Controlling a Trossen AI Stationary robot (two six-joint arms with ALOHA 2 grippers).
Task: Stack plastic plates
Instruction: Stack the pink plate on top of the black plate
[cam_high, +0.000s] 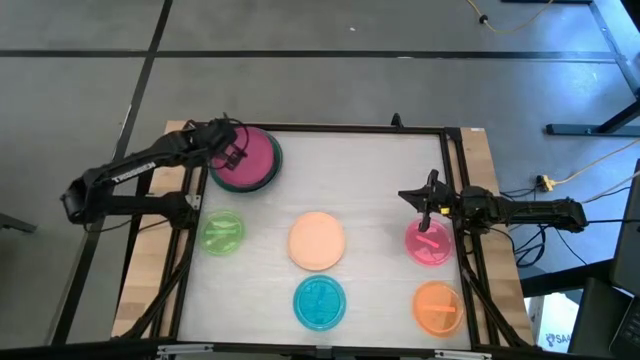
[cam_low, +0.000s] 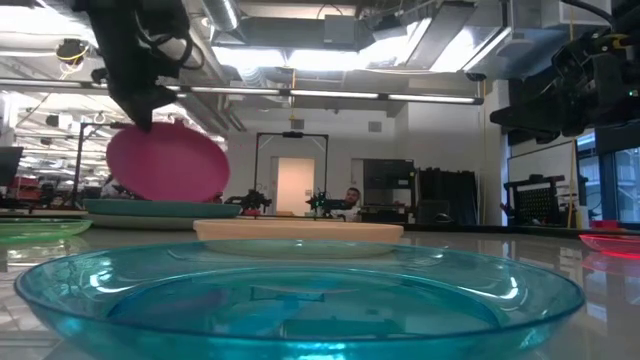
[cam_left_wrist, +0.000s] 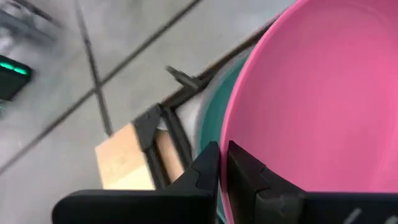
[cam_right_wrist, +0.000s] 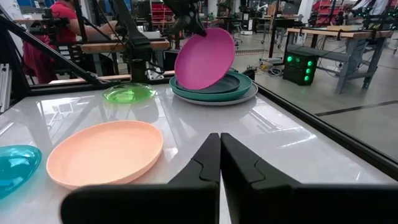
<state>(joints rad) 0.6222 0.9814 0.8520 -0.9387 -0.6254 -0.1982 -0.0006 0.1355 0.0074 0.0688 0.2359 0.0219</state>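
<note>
My left gripper (cam_high: 232, 152) is shut on the magenta plate (cam_high: 252, 160), which it holds tilted over the stack at the table's far left. That stack (cam_right_wrist: 214, 88) has a grey plate lowest, then teal green (cam_low: 160, 208), then navy. The light green (cam_high: 222, 233), peach (cam_high: 318, 241), cyan (cam_high: 320, 302), pink (cam_high: 430, 244) and orange (cam_high: 437, 307) plates lie flat and singly on the table. My right gripper (cam_right_wrist: 219, 152) is shut, holds nothing, and hovers above the table just beyond the pink plate's far side. My left gripper pinches the magenta plate's rim (cam_left_wrist: 225, 149) between its two fingers, coming from above. In the low view the held rim (cam_low: 150, 128) is the plate's highest part. The plate hangs steeply tilted, its lower edge (cam_right_wrist: 194, 86) down at the stack; whether it touches I cannot tell.
A dark frame (cam_high: 455, 180) runs around the white tabletop, with wooden edges outside it. Bare table lies between the stack and the right arm. Beyond the table are workbenches and a person in red (cam_right_wrist: 62, 15).
</note>
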